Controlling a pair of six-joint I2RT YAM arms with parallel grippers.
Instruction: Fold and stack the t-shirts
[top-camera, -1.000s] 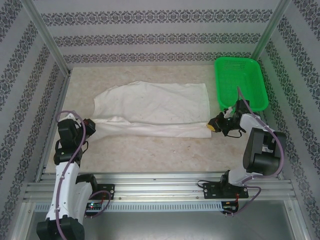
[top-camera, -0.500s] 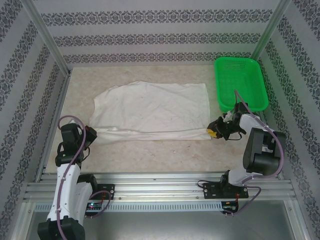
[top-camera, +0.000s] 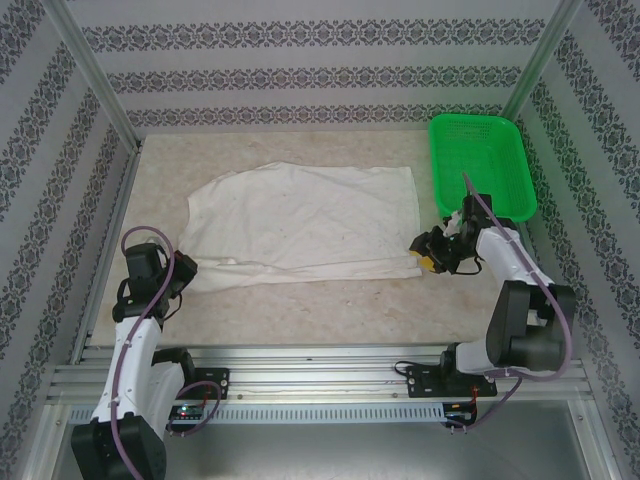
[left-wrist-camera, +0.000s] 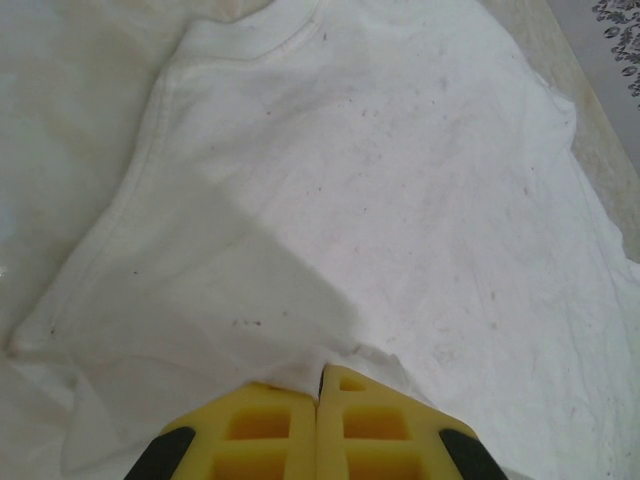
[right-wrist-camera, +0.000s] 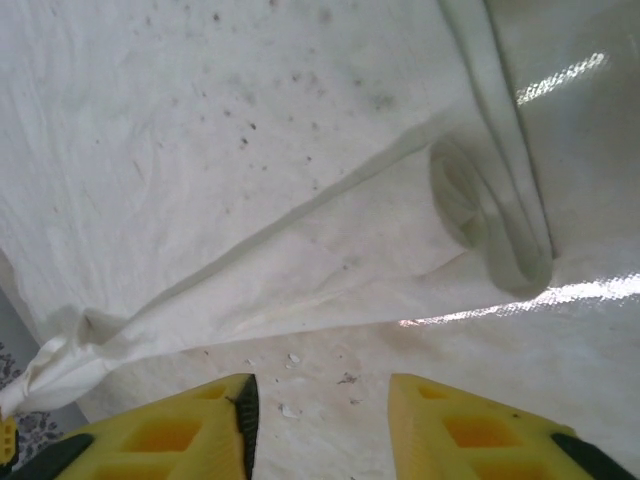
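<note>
Tabletop (top-camera: 330, 310) of mottled beige under t-shirt (top-camera: 310, 220), patterned walls (top-camera: 300, 60) around

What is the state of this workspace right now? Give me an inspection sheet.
Surface: beige speckled tabletop, with the shirt across its middle.
Job's things: white cloth t-shirt, spread flat with its near edge folded over.
Clutter: green plastic mesh basket, at the far right beside the shirt.
Grippers: left gripper, fingers shut on the shirt's near left corner; right gripper, fingers apart by the near right corner, holding nothing.
Cables: left purplish cable loops over the left arm; right purplish cable runs along the right arm.
Surroundings: patterned walls; aluminium rail at the near edge.
</note>
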